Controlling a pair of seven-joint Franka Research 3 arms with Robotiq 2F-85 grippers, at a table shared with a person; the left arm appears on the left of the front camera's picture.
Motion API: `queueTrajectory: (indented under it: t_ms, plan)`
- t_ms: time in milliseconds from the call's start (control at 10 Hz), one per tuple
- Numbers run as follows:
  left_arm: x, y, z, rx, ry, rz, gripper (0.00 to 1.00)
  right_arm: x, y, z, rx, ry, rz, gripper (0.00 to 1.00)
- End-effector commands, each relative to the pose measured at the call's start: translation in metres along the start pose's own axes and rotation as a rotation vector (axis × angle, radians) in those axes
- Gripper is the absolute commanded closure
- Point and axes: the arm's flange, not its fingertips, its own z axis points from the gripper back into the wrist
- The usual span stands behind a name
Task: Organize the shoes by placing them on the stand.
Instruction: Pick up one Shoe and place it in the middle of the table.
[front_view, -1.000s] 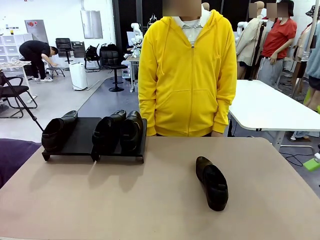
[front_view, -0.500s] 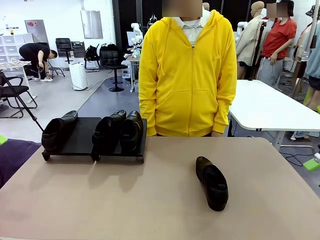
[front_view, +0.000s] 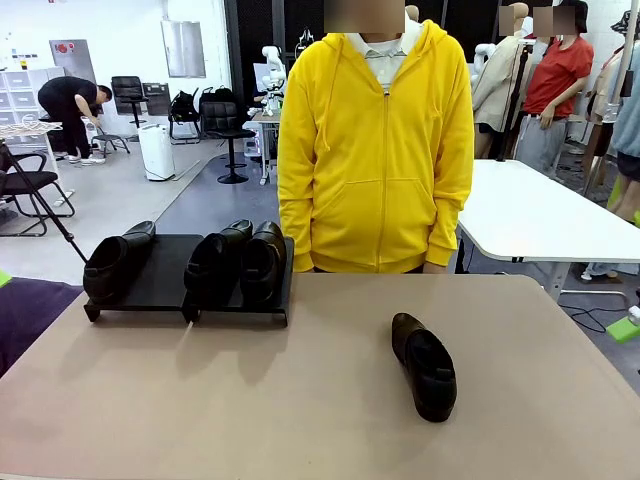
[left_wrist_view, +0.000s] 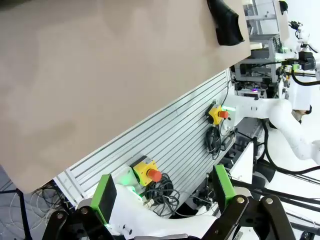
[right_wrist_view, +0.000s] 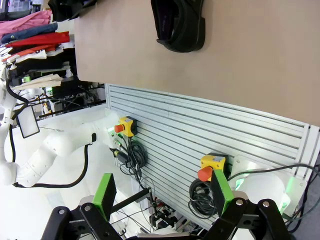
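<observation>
One shoe (right_wrist_view: 179, 25) beyond right gripper (right_wrist_view: 162, 196)

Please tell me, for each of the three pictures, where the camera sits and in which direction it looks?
Front view: fixed on the robot's side, looking across the beige table at the person in a yellow hoodie; no arm shows.
Left wrist view: behind the open left tool, held off the table's near edge, facing the slotted aluminium panel.
Right wrist view: behind the open right tool, facing likewise.
Shared: the lone black leather loafer, seen at and.
</observation>
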Motion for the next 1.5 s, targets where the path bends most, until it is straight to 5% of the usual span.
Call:
queueTrajectory:
  t_ms: [0, 200, 300, 600, 900, 1000, 1100, 1400]
  plan:
    - [-0.002, 0.002, 0.003, 0.006, 0.013, -0.01, 0.0, 0.0, 0.0, 0.003, 0.011, 0.001, 0.024, 0.0]
    - [-0.002, 0.002, 0.003, 0.006, 0.013, -0.01, 0.0, 0.0, 0.0, 0.0, 0.0, 0.0, 0.0, 0.0]
    - [-0.002, 0.002, 0.003, 0.006, 0.013, -0.01, 0.0, 0.023, 0.036, -0.018, -0.163, 0.045, 0.08, 0.0]
    - [-0.002, 0.002, 0.003, 0.006, 0.013, -0.01, 0.0, 0.17, 0.132, -0.139, -0.516, 0.183, 0.107, 0.0]
    - [-0.002, 0.002, 0.003, 0.006, 0.013, -0.01, 0.0, 0.204, 0.163, -0.252, -0.803, 0.063, 0.103, 0.0]
    - [-0.002, 0.002, 0.003, 0.006, 0.013, -0.01, 0.0, 0.2, 0.165, -0.256, -0.809, 0.044, 0.115, 0.0]
    - [-0.002, 0.002, 0.003, 0.006, 0.013, -0.01, 0.0, 0.19, 0.167, -0.255, -0.661, 0.085, 0.164, 0.0]
    - [-0.002, 0.002, 0.003, 0.006, 0.013, -0.01, 0.0, 0.201, 0.161, -0.268, -0.724, 0.07, 0.152, 0.0]
